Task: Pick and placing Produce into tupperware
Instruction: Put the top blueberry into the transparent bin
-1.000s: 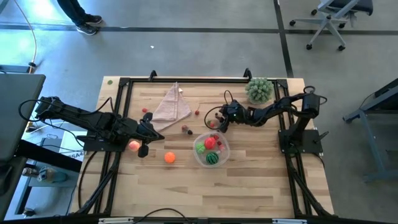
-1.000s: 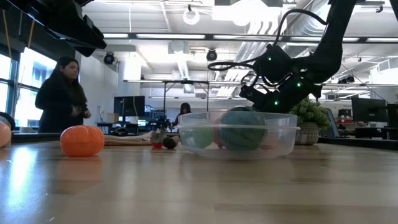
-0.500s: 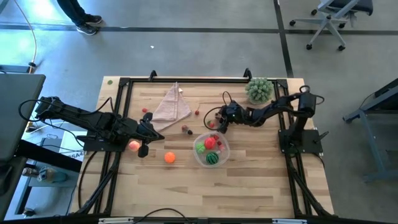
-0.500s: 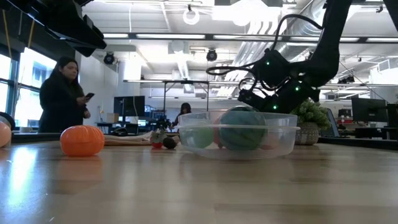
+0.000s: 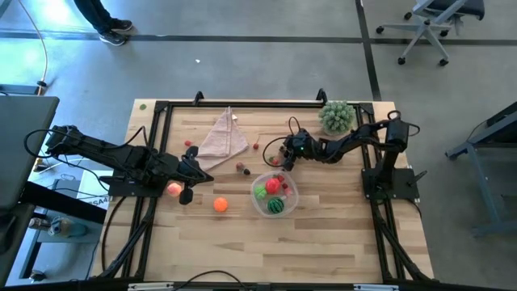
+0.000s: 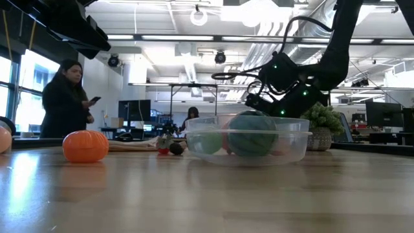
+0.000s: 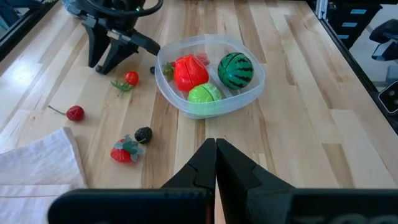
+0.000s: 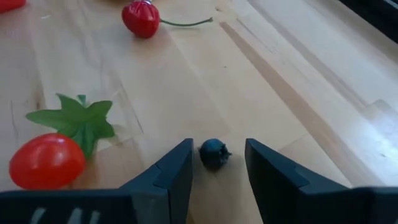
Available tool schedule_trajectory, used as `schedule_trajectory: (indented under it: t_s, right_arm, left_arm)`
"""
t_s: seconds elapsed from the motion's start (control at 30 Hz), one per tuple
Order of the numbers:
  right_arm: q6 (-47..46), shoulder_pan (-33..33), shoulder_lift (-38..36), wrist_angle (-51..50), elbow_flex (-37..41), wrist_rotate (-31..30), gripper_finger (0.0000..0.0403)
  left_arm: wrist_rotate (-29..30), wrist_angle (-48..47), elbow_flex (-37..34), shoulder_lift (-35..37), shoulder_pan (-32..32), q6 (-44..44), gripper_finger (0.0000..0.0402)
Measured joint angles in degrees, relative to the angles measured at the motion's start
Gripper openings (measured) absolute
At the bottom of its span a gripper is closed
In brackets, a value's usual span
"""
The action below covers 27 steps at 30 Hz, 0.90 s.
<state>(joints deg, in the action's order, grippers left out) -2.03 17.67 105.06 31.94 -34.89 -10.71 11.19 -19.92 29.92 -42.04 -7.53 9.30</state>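
My surface [image 5: 323, 234] looks like pale planked wood with a light sheen, framed in black metal. The tupperware [image 7: 249, 93] at upper centre is clear, smooth plastic. The tomato [image 8: 46, 160] at lower left looks glossy; the dark berry [image 8: 214, 153] is matt and bumpy. The pink cloth [image 5: 224, 136] reads soft and matt.

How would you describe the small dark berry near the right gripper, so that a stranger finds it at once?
Start at the clear tupperware with several fruits inside. Just behind it, the right gripper points down at the table. The dark berry lies between its open fingers, tiny and blue-black, unlike the red tomato and the red cherry nearby.
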Motion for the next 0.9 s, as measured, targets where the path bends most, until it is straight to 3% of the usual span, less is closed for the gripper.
schedule_trajectory:
  t_s: [0.47,0.9]
  right_arm:
    - [-2.6,0.0,0.0,-1.3,-0.1,2.2,0.0078]
    - [-3.6,0.0,-0.1,-1.2,-0.1,2.2,0.0053]
  left_arm:
    - [0.0,0.0,0.0,0.0,0.0,0.0,0.0001]
    - [0.0,0.0,0.0,0.0,0.0,0.0,0.0001]
